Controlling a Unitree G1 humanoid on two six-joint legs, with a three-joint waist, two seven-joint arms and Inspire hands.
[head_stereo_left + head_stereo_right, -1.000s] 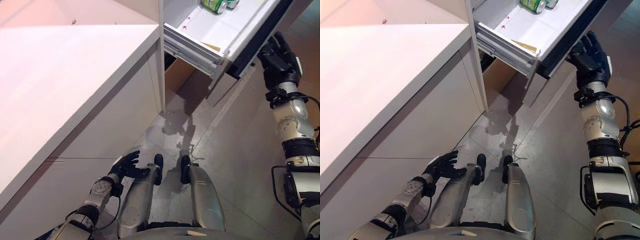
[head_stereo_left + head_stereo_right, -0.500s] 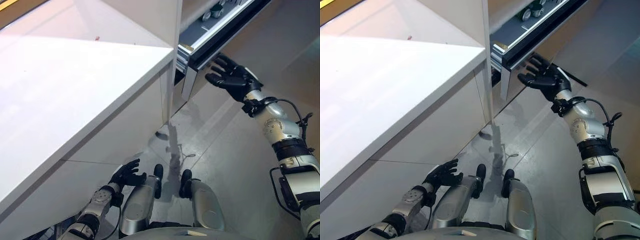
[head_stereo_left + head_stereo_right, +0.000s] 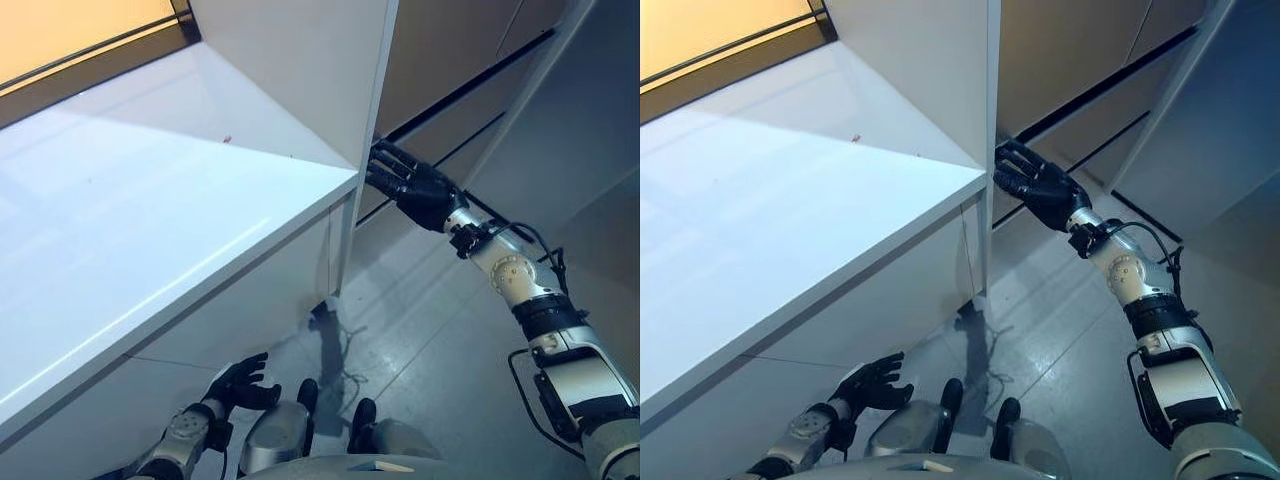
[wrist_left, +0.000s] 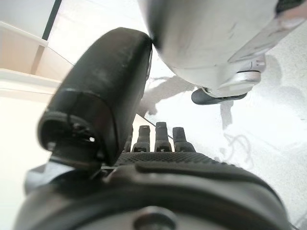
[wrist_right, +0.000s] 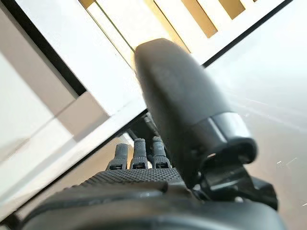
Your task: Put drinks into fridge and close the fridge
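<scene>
Pretty sure I was basically done here: the beige flat-fronted fridge drawer [image 3: 450,75] sat flush with only dark seams showing, so I figured the drinks were shut inside, out of sight. My right hand [image 3: 412,187] had its fingers straight against the drawer front, right beside the white cabinet's upright edge [image 3: 368,150], with bare grey floor [image 3: 440,330] behind to back off. My left hand [image 3: 238,383] hung loose-fingered and empty down low by the white counter [image 3: 150,220].
</scene>
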